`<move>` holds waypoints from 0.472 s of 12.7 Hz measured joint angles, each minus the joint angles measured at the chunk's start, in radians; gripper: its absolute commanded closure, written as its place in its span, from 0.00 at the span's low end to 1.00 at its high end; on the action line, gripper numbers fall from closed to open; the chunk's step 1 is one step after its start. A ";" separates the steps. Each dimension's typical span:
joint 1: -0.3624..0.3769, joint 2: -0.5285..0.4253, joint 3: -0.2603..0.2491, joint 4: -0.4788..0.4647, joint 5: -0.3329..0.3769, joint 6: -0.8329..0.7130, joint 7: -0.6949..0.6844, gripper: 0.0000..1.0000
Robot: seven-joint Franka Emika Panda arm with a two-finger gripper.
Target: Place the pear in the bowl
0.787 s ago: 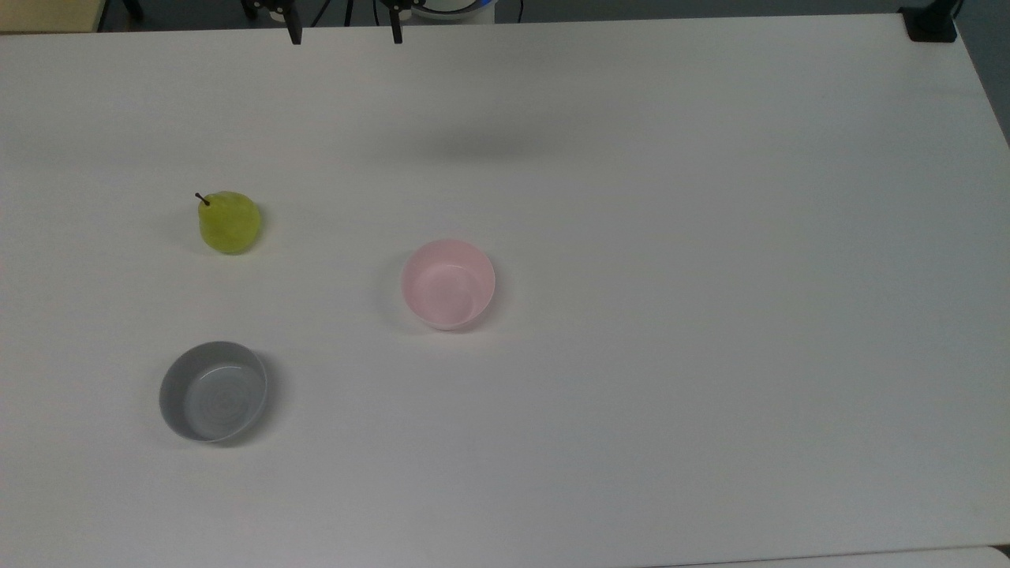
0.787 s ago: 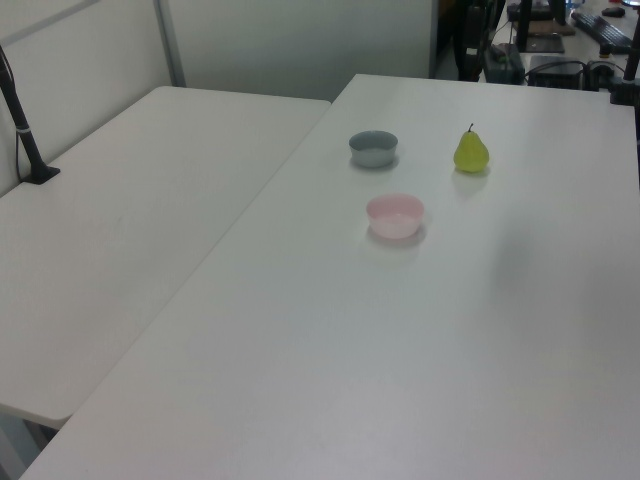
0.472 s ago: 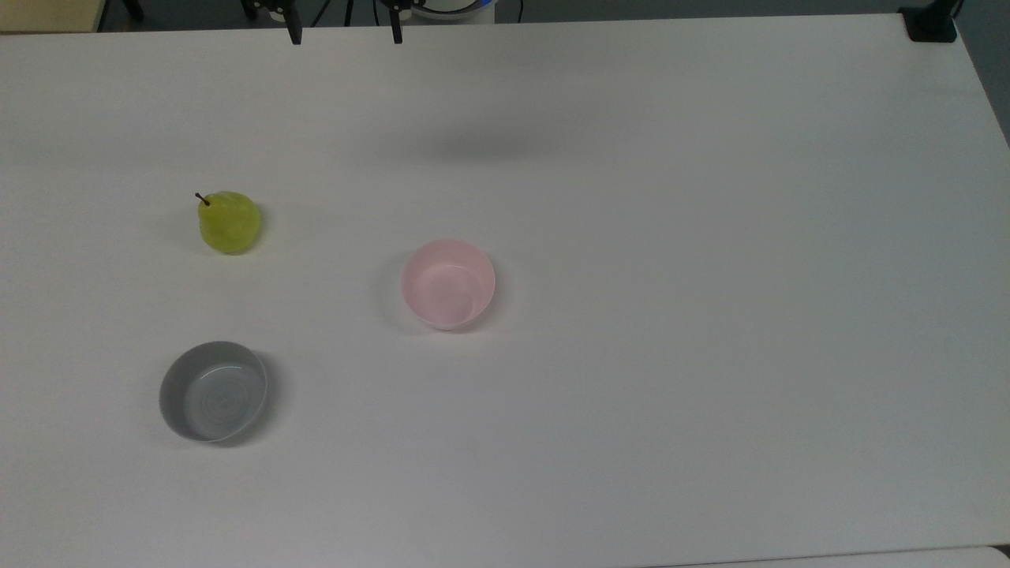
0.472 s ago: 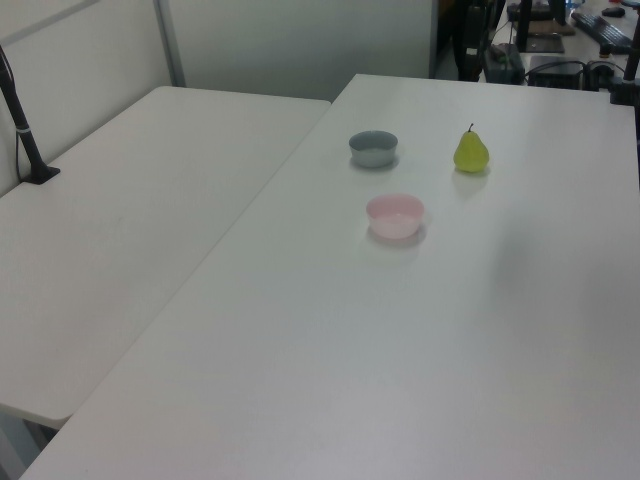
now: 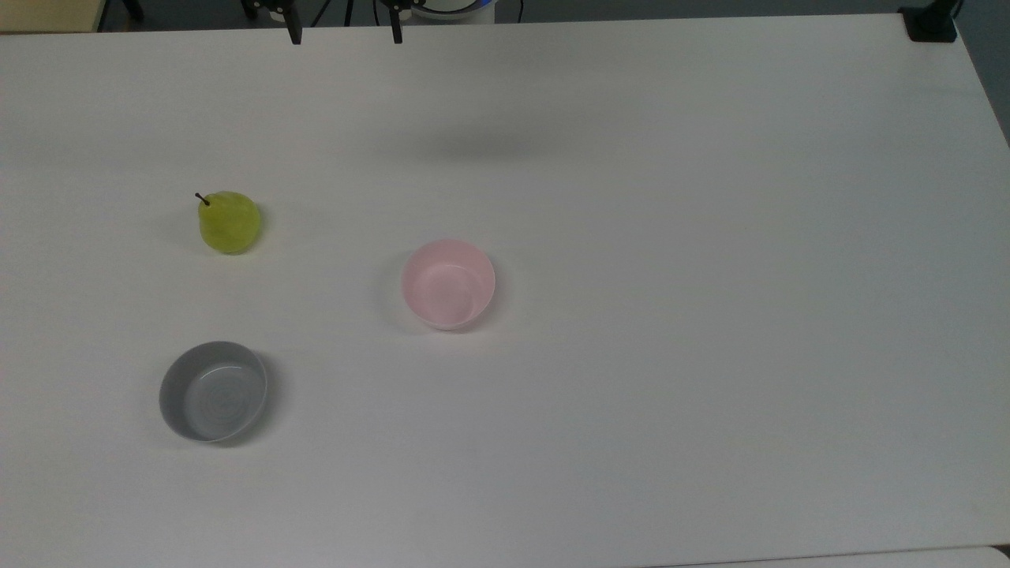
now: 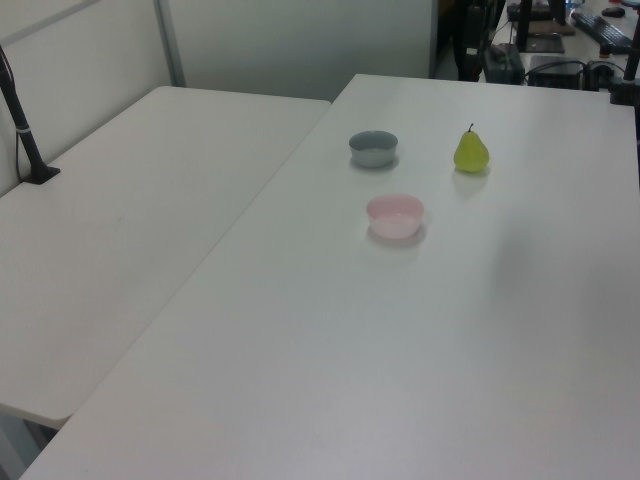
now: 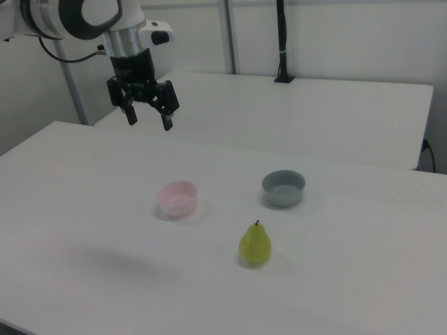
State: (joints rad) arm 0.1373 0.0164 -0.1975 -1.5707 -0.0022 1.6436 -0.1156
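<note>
The yellow-green pear (image 5: 229,222) (image 6: 471,152) (image 7: 255,244) stands upright on the white table, its dark stem pointing up. The pale pink bowl (image 5: 448,284) (image 6: 396,215) (image 7: 177,198) sits apart from it, upright with nothing inside. My gripper (image 7: 149,118) hangs open high above the table, behind and above the pink bowl in the right view, holding nothing. Its two black fingertips (image 5: 294,34) poke in at the top view's upper edge, spread apart.
A grey bowl (image 5: 213,390) (image 6: 373,148) (image 7: 283,188) of like size stands near the pear with nothing inside. The white table (image 5: 710,315) spreads wide around them. A second table (image 6: 130,200) adjoins it, with a black post (image 6: 25,130) clamped on.
</note>
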 measured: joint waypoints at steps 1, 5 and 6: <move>0.000 0.000 0.000 0.000 0.000 0.000 0.000 0.00; -0.004 -0.003 -0.001 0.001 0.000 0.000 0.000 0.00; -0.006 -0.004 -0.002 0.002 0.000 0.000 0.000 0.00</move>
State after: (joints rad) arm 0.1315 0.0126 -0.1991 -1.5691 -0.0022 1.6436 -0.1156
